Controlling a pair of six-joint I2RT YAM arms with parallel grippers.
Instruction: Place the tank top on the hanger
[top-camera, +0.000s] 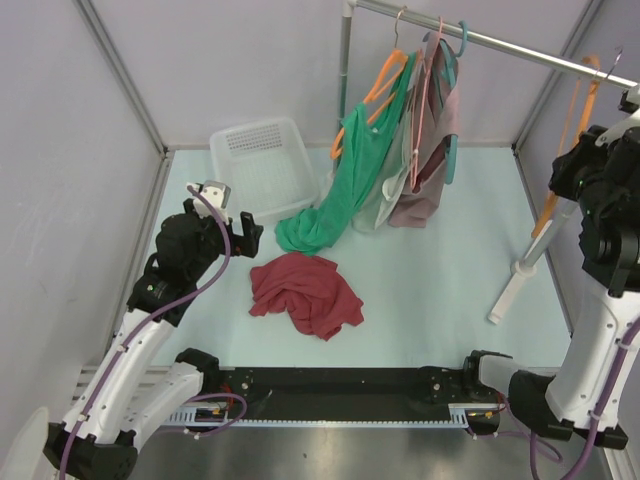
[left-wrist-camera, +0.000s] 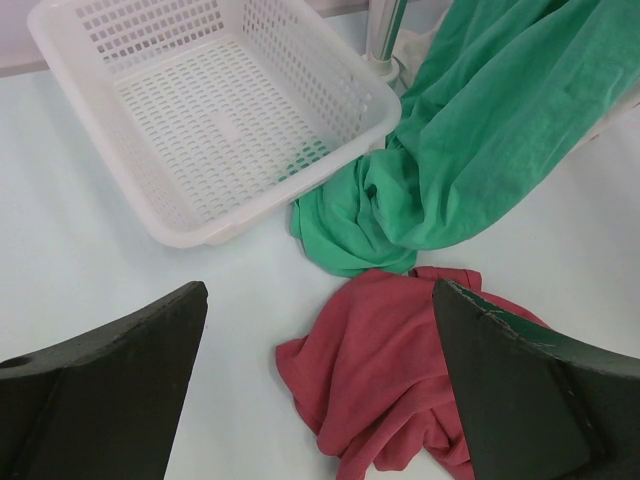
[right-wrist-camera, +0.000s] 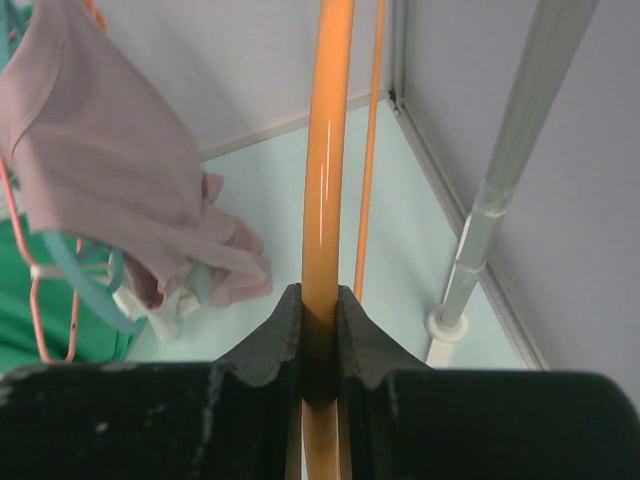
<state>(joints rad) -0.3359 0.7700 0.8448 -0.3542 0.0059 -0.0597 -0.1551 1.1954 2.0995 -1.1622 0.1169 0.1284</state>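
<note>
The tank top (top-camera: 305, 290) is lying crumpled in a heap on the tabletop (top-camera: 440, 300), left of centre and just ahead of the left arm. No clear long axis is being shown, and the heap is spreading slightly wider left-to-right than front-to-back. Neck and hem cannot be told apart. In the left wrist view its far edge is being met by the hem of the green garment (top-camera: 335, 200), which is trailing down from the rail (top-camera: 500, 45) beside the white basket (top-camera: 262, 165). The left gripper (left-wrist-camera: 320, 300) is being held wide open above the tabletop, with nothing between its jaws and the tank top partly framed between them. The hanger (right-wrist-camera: 325, 150) is hanging at the far right end of the rail, hook uppermost. Its long axis is slanting down and leftward in the top view and running near-vertical in the right wrist view. The right gripper (right-wrist-camera: 318, 340) is being kept narrow, with its jaws clamped on one orange bar of the hanger. A second, thinner orange bar is being seen just beside it. A pale pink garment (top-camera: 430, 150) is hanging further left.
</note>
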